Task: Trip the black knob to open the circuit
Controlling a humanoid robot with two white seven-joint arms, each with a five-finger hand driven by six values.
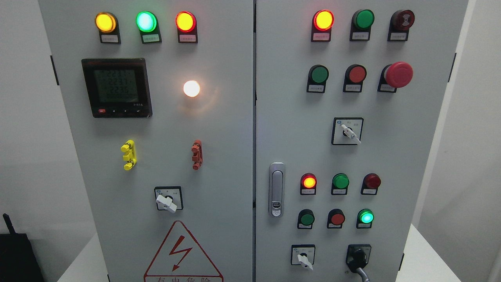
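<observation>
A: Black knob point(358, 256), head view: low on the right cabinet door point(391, 156), lower right of the frame, beside a white-handled selector switch point(303, 258).

B: Hands and fingers?

A: Neither hand appears; finger state cannot be told.

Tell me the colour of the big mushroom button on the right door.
Red; the mushroom button shows clearly in the head view.

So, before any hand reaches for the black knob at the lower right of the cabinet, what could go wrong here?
1. The black knob sits close beside a white-handled selector switch; the hand might turn that one by mistake.
2. A grey part in front of the knob hides some of it, so a grip could slip.
3. Neither robot hand is in view yet, so the approach cannot be checked.
</observation>
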